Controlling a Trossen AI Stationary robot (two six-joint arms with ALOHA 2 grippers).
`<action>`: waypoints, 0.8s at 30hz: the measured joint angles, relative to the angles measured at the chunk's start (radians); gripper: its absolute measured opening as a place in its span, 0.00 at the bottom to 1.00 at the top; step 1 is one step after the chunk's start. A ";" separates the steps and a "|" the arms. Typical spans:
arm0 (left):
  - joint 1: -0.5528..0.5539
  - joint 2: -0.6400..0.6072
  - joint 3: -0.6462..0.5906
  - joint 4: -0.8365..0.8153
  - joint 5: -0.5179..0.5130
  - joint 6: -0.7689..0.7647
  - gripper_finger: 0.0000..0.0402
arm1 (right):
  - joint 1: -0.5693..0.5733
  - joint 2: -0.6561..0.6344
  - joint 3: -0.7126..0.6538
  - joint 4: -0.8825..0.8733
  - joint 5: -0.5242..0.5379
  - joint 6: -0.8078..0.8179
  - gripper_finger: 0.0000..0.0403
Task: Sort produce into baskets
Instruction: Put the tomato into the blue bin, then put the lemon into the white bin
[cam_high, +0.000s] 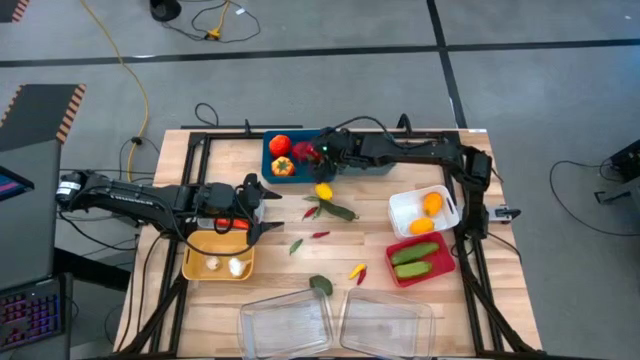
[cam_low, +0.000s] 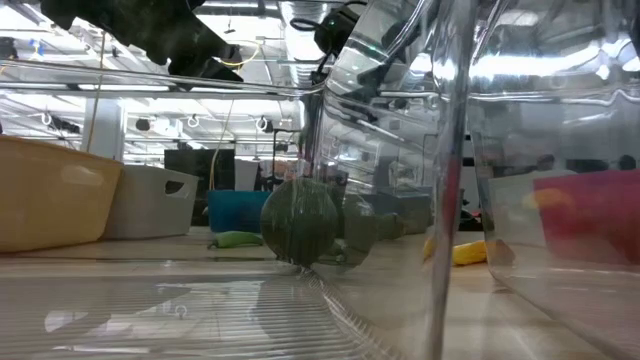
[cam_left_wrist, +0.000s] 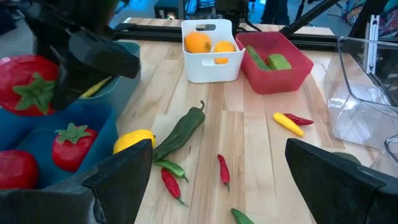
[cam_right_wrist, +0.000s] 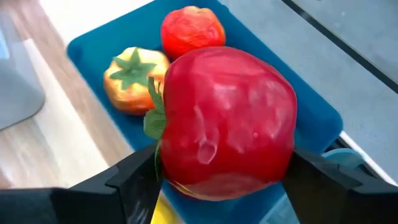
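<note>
Writing nowhere legible — right hand (cam_right_wrist: 217, 177) around big red pepper (cam_right_wrist: 227, 121).

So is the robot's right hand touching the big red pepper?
Touching. In the right wrist view the right hand's fingers press against both sides of the big red pepper above the blue basket.

Left tool (cam_high: 262, 208) open; right tool (cam_high: 318, 152) gripping.

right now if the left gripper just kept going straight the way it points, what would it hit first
Likely the white basket with the orange fruits: the left gripper stands open over bare wood, with a red chili and a green chili below its path. Past them lies the long dark green pepper. Depth is uncertain.
</note>
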 joint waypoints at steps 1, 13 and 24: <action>0.000 0.000 0.000 0.000 0.000 0.000 0.88 | -0.005 0.000 0.000 0.001 0.000 0.000 0.79; 0.000 0.000 0.000 -0.001 0.000 0.000 0.88 | -0.038 -0.022 0.000 -0.015 -0.074 0.000 0.92; 0.000 0.000 0.000 -0.003 0.000 0.001 0.88 | 0.083 -0.139 0.001 -0.157 -0.296 0.040 0.91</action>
